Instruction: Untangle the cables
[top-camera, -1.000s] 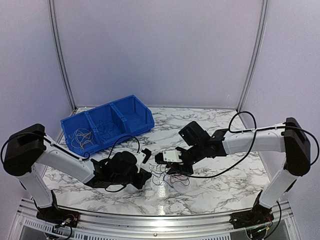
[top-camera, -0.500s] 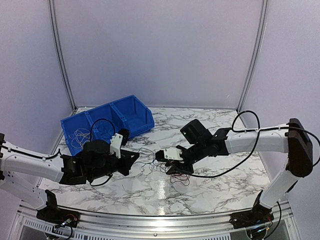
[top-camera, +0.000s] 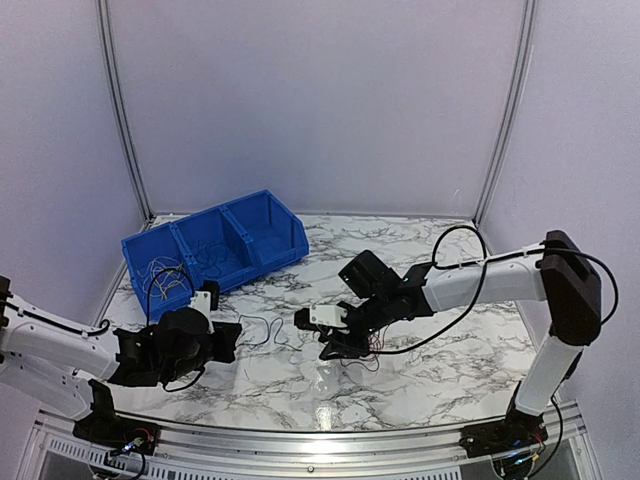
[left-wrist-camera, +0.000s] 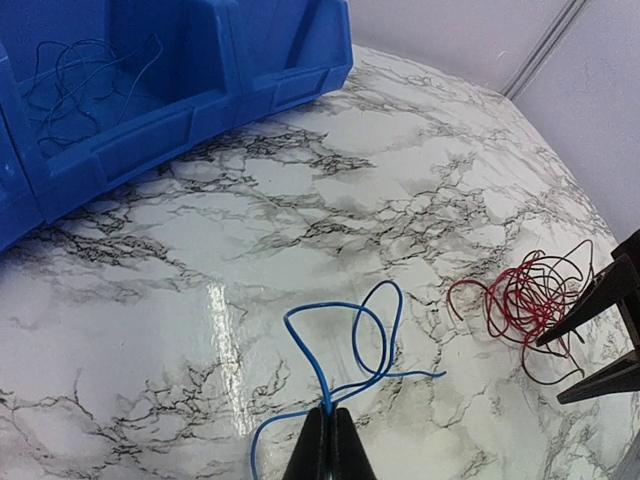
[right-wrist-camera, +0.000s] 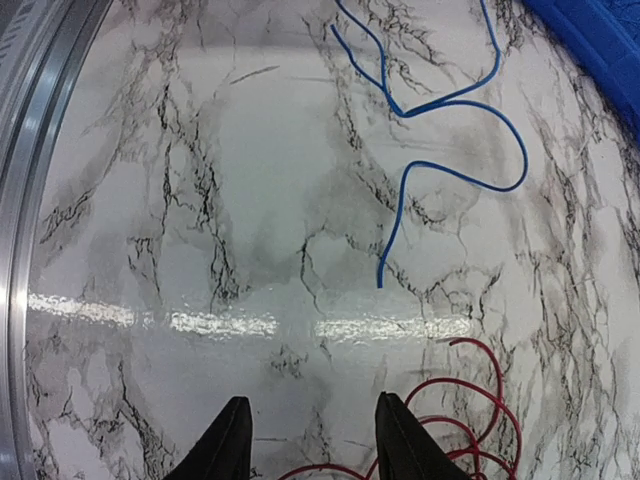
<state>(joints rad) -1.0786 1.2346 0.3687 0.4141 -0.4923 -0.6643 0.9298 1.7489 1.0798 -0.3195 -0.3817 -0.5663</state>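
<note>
Left arm (top-camera: 55, 345) low, stretched rightward, left gripper (left-wrist-camera: 328, 420) fingers pressed together, pinching blue cable (left-wrist-camera: 345, 340), right arm (top-camera: 490, 283) reaching leftward from raised shoulder, right gripper (right-wrist-camera: 313, 402) angled downward, jaws parted.

1. The left rear corner of the white marble-patterned counter (top-camera: 440, 240) is blocked by a blue plastic three-compartment bin (top-camera: 290, 240).
2. The gap between the left tool (left-wrist-camera: 328, 425) and the right tool (right-wrist-camera: 312, 420) is crossed by a thin looping blue wire (left-wrist-camera: 355, 335), which is pinched in the left tool.
3. A tangle of thin red wires (left-wrist-camera: 520, 300) lies just beside the parted right tool.
4. Bare counter is left at the right rear.
</note>
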